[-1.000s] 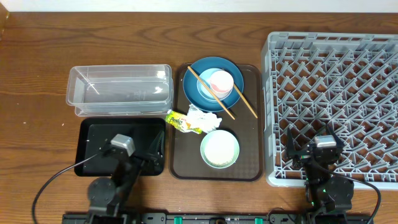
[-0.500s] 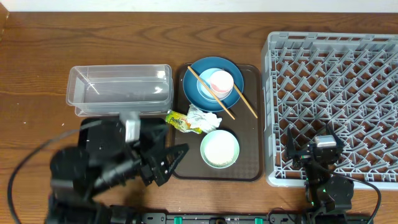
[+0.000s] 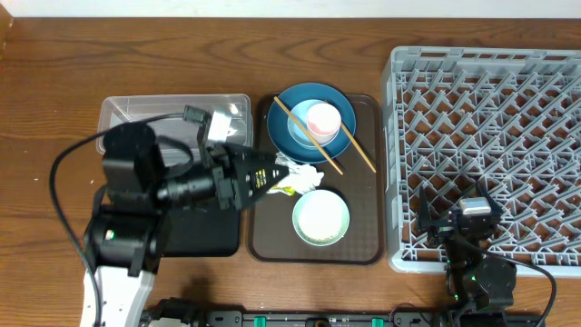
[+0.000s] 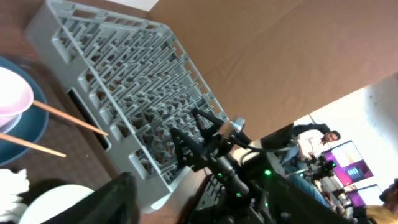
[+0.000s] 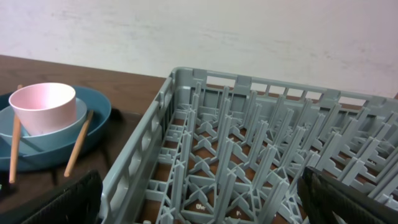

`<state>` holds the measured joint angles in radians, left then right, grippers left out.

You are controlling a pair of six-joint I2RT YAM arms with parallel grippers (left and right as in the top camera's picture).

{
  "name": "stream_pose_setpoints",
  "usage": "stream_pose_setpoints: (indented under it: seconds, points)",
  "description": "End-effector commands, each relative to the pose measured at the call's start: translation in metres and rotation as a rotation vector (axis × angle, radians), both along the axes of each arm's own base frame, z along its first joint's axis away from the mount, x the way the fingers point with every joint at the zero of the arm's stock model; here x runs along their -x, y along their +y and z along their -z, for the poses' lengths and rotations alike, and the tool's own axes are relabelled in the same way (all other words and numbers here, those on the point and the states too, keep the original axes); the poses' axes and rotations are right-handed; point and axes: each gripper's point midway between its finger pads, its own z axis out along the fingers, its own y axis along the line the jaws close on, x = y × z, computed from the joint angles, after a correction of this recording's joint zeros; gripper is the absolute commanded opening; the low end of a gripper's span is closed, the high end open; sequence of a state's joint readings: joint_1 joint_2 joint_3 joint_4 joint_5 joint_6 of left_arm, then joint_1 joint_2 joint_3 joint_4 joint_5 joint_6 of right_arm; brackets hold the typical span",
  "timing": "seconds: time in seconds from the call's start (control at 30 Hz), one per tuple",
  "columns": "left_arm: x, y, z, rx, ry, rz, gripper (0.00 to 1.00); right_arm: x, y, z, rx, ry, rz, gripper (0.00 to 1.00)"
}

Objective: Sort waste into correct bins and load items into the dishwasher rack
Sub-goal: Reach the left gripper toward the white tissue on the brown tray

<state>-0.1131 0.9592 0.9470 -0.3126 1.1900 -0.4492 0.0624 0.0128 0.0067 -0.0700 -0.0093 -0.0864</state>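
Observation:
My left gripper (image 3: 269,173) hovers open over the left edge of the brown serving tray (image 3: 361,238), right at the crumpled white tissue (image 3: 300,170). The yellow-green snack wrapper (image 3: 288,190) is mostly covered by it. Both left fingers show in the left wrist view, nothing held. The blue plate (image 3: 295,104) carries the light-blue bowl (image 3: 301,134), the pink cup (image 3: 322,118) and chopsticks (image 3: 357,147). The mint bowl (image 3: 320,218) sits at the tray's front. My right gripper (image 3: 457,221) rests open over the dishwasher rack's (image 3: 490,118) front edge.
The clear tub (image 3: 172,113) and the black tray (image 3: 204,234) lie left of the serving tray, both partly covered by my left arm (image 3: 136,182). The rack (image 5: 249,143) fills the right wrist view, with the plate (image 5: 93,134) to its left.
My left arm has risen from its rest over the black tray and swung forward and right to the wrapper and tissue. Its jaws have narrowed somewhat. The right arm has not moved.

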Motion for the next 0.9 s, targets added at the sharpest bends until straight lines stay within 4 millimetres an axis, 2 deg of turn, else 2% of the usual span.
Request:
stream_pose_setpoints:
  seconds: [0.0, 0.03, 0.13, 0.23, 0.47, 0.6, 0.73, 0.87]
  points:
    - [-0.013, 0.002, 0.011, -0.023, 0.083, -0.059, 0.56, 0.0, 0.0, 0.001, -0.01, 0.005, 0.002, 0.99]
    - [-0.016, 0.003, 0.022, -0.053, 0.125, -0.097, 0.53, 0.0, 0.0, 0.001, -0.01, 0.005, 0.002, 0.99]
    - [-0.024, 0.013, 0.063, -0.224, 0.233, -0.268, 0.53, 0.0, 0.0, 0.001, -0.01, 0.005, 0.002, 0.99]
    - [-0.022, 0.016, 0.094, -0.406, 0.253, -0.372, 0.52, 0.0, 0.0, 0.001, -0.01, 0.005, 0.002, 0.99]
    - [-0.026, 0.005, 0.128, -0.727, 0.119, -0.565, 0.55, 0.0, 0.0, 0.001, -0.01, 0.005, 0.002, 0.99]
    - [-0.029, -0.003, 0.152, -0.879, 0.064, -0.594, 0.59, 0.0, 0.0, 0.001, -0.01, 0.005, 0.002, 0.99]
    - [-0.035, -0.003, 0.178, -0.971, 0.091, -0.591, 0.59, 0.0, 0.0, 0.001, -0.01, 0.005, 0.002, 0.99]
    - [-0.045, 0.001, 0.193, -1.004, 0.122, -0.61, 0.59, 0.0, 0.0, 0.001, -0.01, 0.005, 0.002, 0.99]
